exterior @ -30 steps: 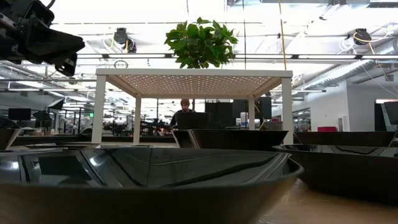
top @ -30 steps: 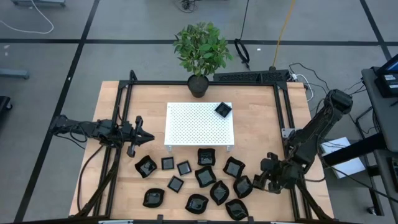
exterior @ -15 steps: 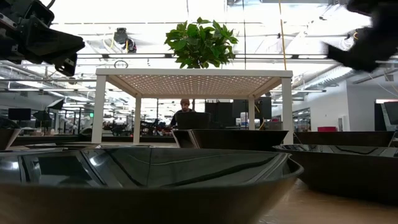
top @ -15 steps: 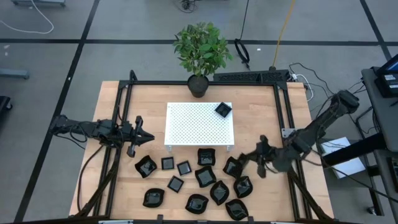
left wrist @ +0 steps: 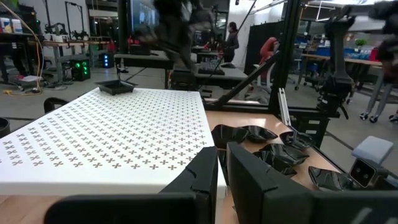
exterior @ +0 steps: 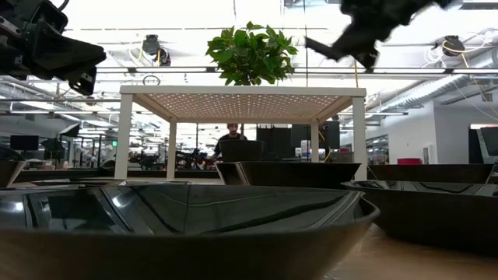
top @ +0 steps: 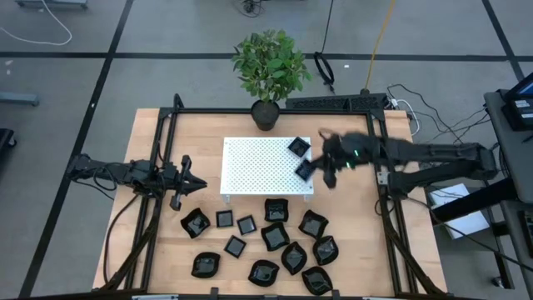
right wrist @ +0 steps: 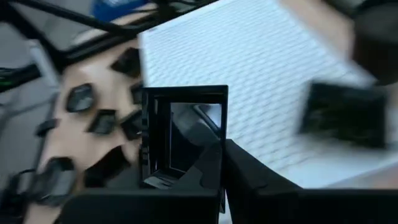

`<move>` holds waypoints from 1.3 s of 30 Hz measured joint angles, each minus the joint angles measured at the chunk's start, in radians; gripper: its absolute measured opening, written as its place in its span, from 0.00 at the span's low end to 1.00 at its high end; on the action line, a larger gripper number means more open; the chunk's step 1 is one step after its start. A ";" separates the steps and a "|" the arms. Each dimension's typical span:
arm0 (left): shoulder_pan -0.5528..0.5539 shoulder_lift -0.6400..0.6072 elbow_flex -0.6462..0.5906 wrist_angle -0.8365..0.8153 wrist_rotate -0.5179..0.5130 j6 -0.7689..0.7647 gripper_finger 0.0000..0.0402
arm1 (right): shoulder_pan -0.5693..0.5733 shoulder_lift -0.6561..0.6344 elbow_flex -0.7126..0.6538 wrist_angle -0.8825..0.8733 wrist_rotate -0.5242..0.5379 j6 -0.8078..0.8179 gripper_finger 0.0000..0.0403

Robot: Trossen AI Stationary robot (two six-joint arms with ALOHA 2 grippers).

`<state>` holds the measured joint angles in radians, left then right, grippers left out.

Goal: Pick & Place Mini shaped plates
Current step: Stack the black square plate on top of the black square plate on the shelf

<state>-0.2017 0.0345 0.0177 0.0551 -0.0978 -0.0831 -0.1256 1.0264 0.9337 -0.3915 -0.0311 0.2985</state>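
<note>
Several glossy black mini plates (top: 275, 236) lie on the wooden table in front of the white perforated platform (top: 258, 167). One square plate (top: 298, 147) rests flat on the platform's far right corner. My right gripper (top: 315, 169) hovers over the platform's right edge, shut on another square plate (right wrist: 180, 130). My left gripper (top: 202, 182) waits level at the table's left side, shut, with nothing between its fingers (left wrist: 208, 177). My right gripper pinches the square plate by its rim (right wrist: 211, 152) between the two fingers (right wrist: 249, 180). The fingers slant down from the table's right side. The plate stands up ahead of the fingers, its hollow facing the wrist, lifted clear above the platform.
A potted plant (top: 268, 71) stands at the far edge behind the platform. Black frame rails (top: 379, 150) run along the table's left, right and far sides. People and desks show in the room beyond (exterior: 230, 136).
My right gripper, still shut on the square plate, has swung up from the near right part of the table, by the loose plates, toward the far left. It now hangs over the platform's right edge, and the plate has travelled with it clear of the table.
</note>
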 joint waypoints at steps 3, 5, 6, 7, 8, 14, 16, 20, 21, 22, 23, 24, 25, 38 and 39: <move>0.000 0.000 0.000 0.000 0.000 0.000 0.09 | -0.099 0.097 0.178 -0.161 -0.022 -0.059 0.00; 0.000 0.000 0.000 0.000 0.000 0.000 0.09 | -0.154 0.165 0.291 -0.240 -0.040 -0.070 0.00; 0.000 0.000 0.000 0.000 0.000 0.000 0.09 | -0.179 0.196 0.341 -0.275 -0.053 -0.064 0.00; 0.000 0.000 0.000 -0.001 0.000 0.000 0.09 | -0.203 0.227 0.391 -0.302 -0.056 -0.046 0.00; 0.000 0.000 0.000 0.000 0.000 0.000 0.09 | -0.226 0.257 0.435 -0.324 -0.058 -0.028 0.00; 0.000 0.000 0.000 0.000 0.000 0.000 0.09 | -0.322 0.402 0.592 -0.505 -0.140 0.030 0.00; 0.000 0.000 0.000 0.000 0.000 0.000 0.09 | -0.334 0.430 0.595 -0.539 -0.184 0.042 0.00; 0.000 0.000 0.000 0.000 0.000 0.000 0.09 | -0.340 0.478 0.595 -0.567 -0.205 0.056 0.00; 0.000 0.000 0.000 0.000 0.000 0.000 0.09 | -0.340 0.486 0.595 -0.565 -0.205 0.056 0.00; 0.000 0.000 0.000 0.000 0.000 0.000 0.09 | -0.340 0.494 0.595 -0.563 -0.204 0.055 0.00; 0.000 0.000 0.000 0.000 0.000 0.000 0.09 | -0.340 0.499 0.595 -0.562 -0.205 0.054 0.00; 0.000 0.000 0.000 0.000 0.000 0.000 0.09 | -0.340 0.503 0.595 -0.557 -0.204 0.053 0.00; 0.000 0.000 0.000 0.000 0.000 0.000 0.09 | -0.340 0.508 0.596 -0.555 -0.205 0.053 0.00; 0.000 0.000 0.000 0.000 0.000 0.000 0.09 | -0.344 0.509 0.584 -0.568 -0.149 0.080 0.00; 0.000 0.000 0.000 0.000 0.000 0.000 0.09 | -0.343 0.509 0.577 -0.561 -0.150 0.083 0.00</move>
<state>-0.2020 0.0341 0.0177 0.0551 -0.0982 -0.0833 -0.4690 1.5354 1.5110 -0.9528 -0.1813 0.3818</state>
